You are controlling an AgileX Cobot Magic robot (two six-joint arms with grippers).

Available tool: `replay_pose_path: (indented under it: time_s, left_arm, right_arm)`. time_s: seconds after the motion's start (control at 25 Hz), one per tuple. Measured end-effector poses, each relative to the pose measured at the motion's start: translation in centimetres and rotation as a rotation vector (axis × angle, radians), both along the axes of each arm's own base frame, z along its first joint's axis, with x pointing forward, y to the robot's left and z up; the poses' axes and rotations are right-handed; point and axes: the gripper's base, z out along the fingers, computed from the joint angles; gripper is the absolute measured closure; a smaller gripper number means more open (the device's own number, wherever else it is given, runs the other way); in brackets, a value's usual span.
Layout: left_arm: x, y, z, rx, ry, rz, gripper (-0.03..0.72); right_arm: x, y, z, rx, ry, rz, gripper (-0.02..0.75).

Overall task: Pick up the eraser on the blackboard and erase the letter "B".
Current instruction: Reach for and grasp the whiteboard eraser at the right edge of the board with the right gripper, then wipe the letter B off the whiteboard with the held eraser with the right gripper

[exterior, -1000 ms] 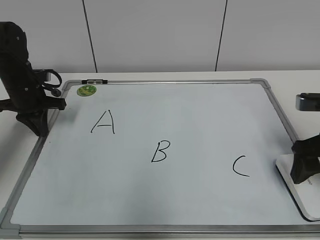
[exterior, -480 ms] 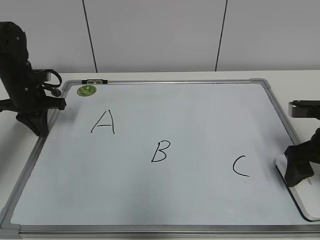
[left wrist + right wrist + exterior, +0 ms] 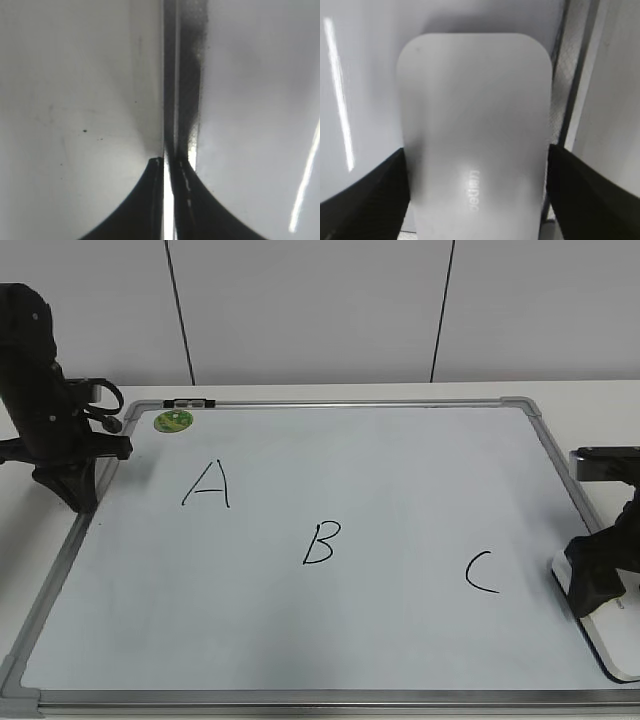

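The eraser [image 3: 475, 135], a white rounded block with faint grey lettering, lies flat at the right edge of the whiteboard [image 3: 400, 480]; it also shows in the exterior view [image 3: 610, 640]. My right gripper [image 3: 598, 585] is down over it, one finger beside each long side [image 3: 390, 190]. The black letter "B" [image 3: 321, 543] sits mid-board, well left of the eraser, between "A" [image 3: 207, 485] and "C" [image 3: 481, 572]. My left gripper [image 3: 72, 490] is shut and empty at the board's left frame [image 3: 170, 100].
A round green sticker [image 3: 173, 421] sits at the board's top left corner. The silver frame [image 3: 575, 75] runs just right of the eraser. A white table [image 3: 600, 400] surrounds the board, with a wall behind.
My right gripper has moved left and down along the eraser and now has it between its fingers. The eraser has not shifted. The left arm has not moved.
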Motion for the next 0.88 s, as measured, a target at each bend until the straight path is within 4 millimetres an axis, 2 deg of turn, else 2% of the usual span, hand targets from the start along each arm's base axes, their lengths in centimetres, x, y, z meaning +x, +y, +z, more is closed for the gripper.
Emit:
replay_pose_path:
  time_s: [0.32, 0.56, 0.88]
  left_arm:
    - [0.0, -0.03, 0.0, -0.004, 0.0, 0.002, 0.669]
    - [0.0, -0.04, 0.0, -0.005, 0.0, 0.003, 0.669]
    - [0.0, -0.06, 0.0, -0.007, 0.001, 0.004, 0.669]
  right_arm:
    - [0.15, 0.17, -0.79, 0.018, 0.026, 0.001, 0.143]
    - [0.15, 0.17, -0.79, 0.018, 0.025, 0.005, 0.211]
    - [0.08, 0.18, -0.75, 0.019, 0.037, 0.008, 0.215]
